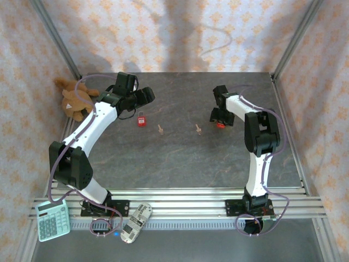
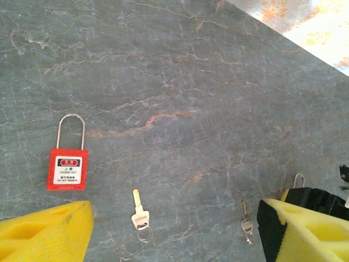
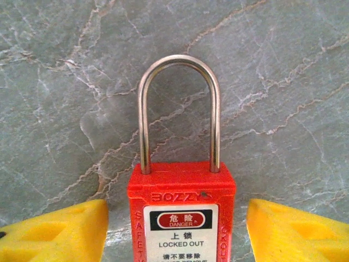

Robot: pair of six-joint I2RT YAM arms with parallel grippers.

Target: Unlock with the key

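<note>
Two red padlocks lie flat on the table. One padlock (image 1: 142, 119) (image 2: 68, 166) is just ahead of my left gripper (image 1: 144, 97) (image 2: 174, 232), which hovers open with nothing between its yellow fingers (image 2: 46, 232). Two small keys lie to its right: one key (image 1: 160, 129) (image 2: 140, 214) close by and another key (image 1: 198, 129) (image 2: 247, 225) further off. The second padlock (image 1: 221, 125) (image 3: 182, 218), labelled "LOCKED OUT" with its steel shackle closed, lies between the yellow fingers (image 3: 60, 232) of my right gripper (image 1: 220, 118) (image 3: 177, 232). A gap shows on each side of it, so the jaws are open around it.
A brown plush toy (image 1: 73, 98) sits at the back left edge. A calculator (image 1: 53, 219) and a remote (image 1: 135, 222) lie on the near rail. Patterned walls close in the grey stone table (image 1: 180, 158).
</note>
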